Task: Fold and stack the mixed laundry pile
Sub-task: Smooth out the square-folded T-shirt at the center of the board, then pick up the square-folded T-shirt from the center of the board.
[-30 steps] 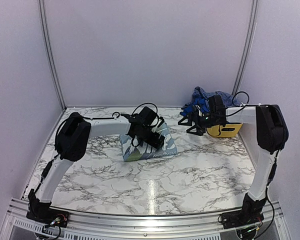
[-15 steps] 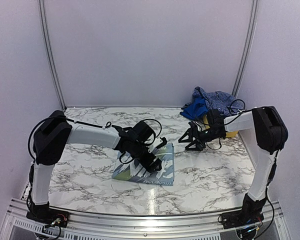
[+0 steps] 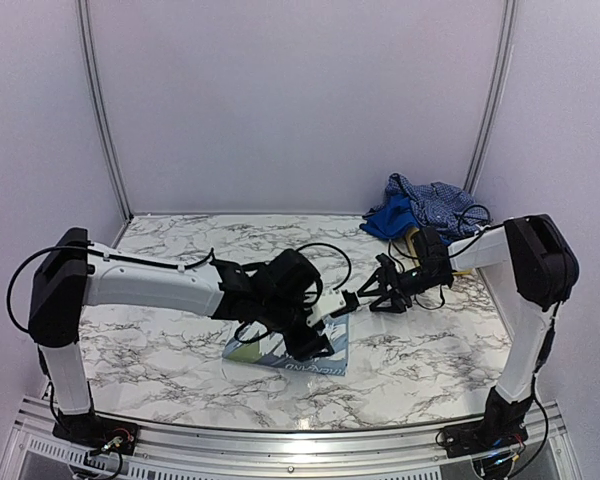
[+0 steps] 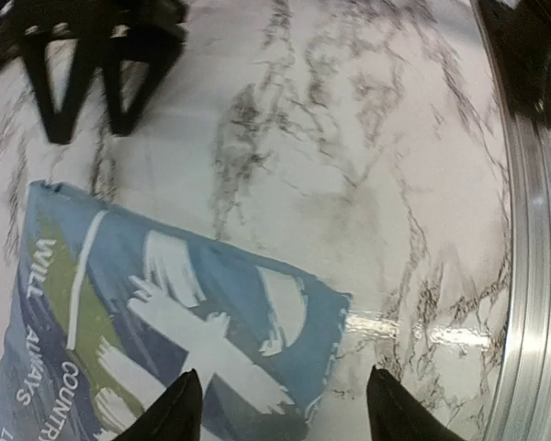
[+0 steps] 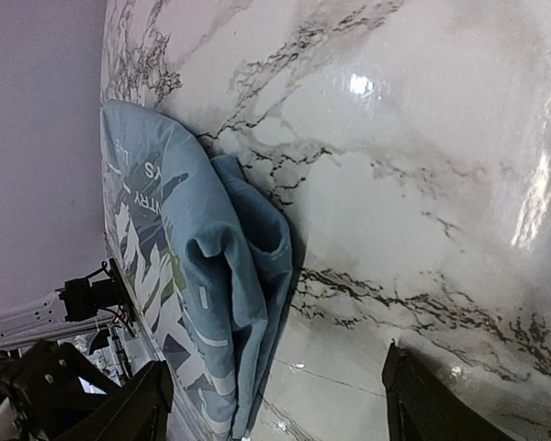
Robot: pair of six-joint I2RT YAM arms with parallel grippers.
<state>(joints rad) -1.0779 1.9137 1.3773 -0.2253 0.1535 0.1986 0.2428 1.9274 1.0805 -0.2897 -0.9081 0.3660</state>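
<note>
A folded pale sky-blue T-shirt (image 3: 330,358) with white print lies flat on the marble table, near the front. My left gripper (image 3: 316,338) hovers over it, open. In the left wrist view its jaws (image 4: 285,412) straddle the T-shirt's (image 4: 165,312) corner, one finger over cloth and one over bare marble. My right gripper (image 3: 363,297) is open just beyond the shirt's far right corner. In the right wrist view the T-shirt's (image 5: 197,276) folded edge lies between the right gripper's (image 5: 280,395) fingers, nearer one of them. The rest of the pile, a checked shirt (image 3: 435,198) and a royal-blue piece (image 3: 390,215), sits at the back right.
A yellow basket (image 3: 464,270) under the pile is mostly hidden behind my right arm. The table's metal front rail (image 4: 533,303) runs close to the shirt. Grey walls close in the back and sides. The right gripper's fingers (image 4: 101,64) show beyond the shirt in the left wrist view.
The T-shirt has slid toward the front edge with my left gripper over it. My right gripper has moved toward the front and down to near the shirt's far corner.
</note>
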